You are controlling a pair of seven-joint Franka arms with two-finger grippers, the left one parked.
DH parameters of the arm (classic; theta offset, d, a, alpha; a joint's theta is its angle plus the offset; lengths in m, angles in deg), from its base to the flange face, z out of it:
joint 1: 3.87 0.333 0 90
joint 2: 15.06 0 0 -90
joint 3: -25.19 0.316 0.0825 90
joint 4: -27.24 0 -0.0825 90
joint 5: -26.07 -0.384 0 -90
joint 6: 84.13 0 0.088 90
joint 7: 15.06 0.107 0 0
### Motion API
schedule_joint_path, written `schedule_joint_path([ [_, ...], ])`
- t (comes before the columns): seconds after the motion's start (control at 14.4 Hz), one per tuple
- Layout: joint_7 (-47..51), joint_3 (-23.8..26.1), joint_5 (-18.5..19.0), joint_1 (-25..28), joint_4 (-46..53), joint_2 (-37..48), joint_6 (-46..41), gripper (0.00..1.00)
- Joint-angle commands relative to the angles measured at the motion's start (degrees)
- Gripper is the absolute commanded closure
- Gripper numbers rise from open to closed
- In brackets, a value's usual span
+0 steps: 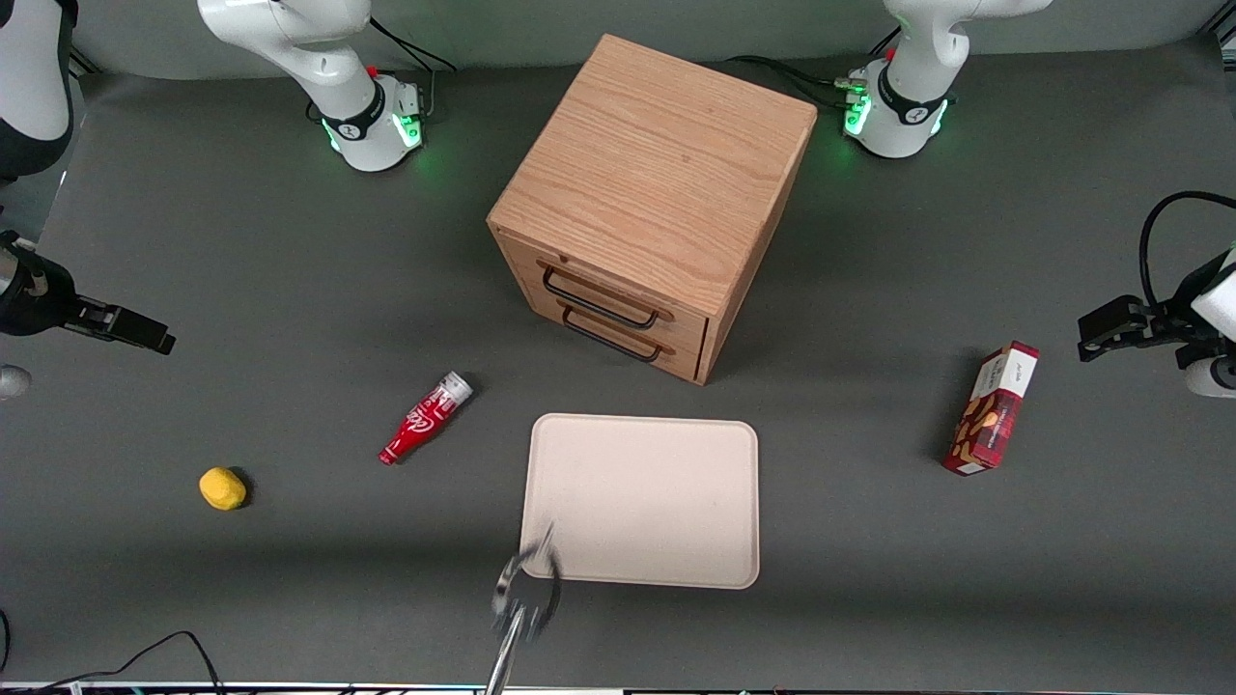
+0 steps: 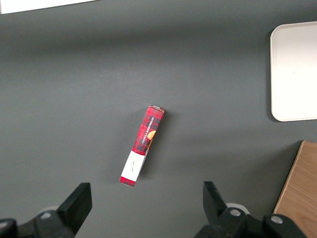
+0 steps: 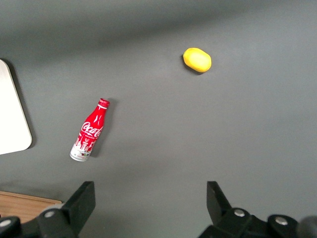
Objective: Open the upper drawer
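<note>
The hand (image 1: 145, 333) hangs above the tabletop (image 1: 290, 290) at the working arm's end, its fingers (image 3: 79, 203) spread apart and holding nothing. A lemon (image 1: 222, 487) and a lying red bottle (image 1: 425, 418) sit nearer the front camera. The cabinet (image 1: 657, 174) stands mid-table; its upper drawer (image 1: 603, 290) looks closed, though the angle is poor. In front lies a tray (image 1: 642, 502), with a red box (image 1: 995, 410) toward the parked arm's end.

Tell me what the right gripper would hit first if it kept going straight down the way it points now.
The gripper, fingers open, hangs above the table toward the working arm's end, pointing down. Straight on it would likely meet bare table between the bottle and the lemon, touching neither; depth is hard to judge.
</note>
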Motion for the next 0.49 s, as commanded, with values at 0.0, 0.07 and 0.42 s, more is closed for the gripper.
schedule_joint_path([
  [0.0, 0.7, -0.2, 0.6, 0.6, 1.8, -0.9, -1.0, 0.00],
  [0.07, 0.7, -0.2, 0.6, 0.6, 1.9, -1.0, -1.0, 0.00],
  [0.42, -0.7, -0.2, 0.6, 3.4, 2.0, -1.0, -1.1, 0.00],
])
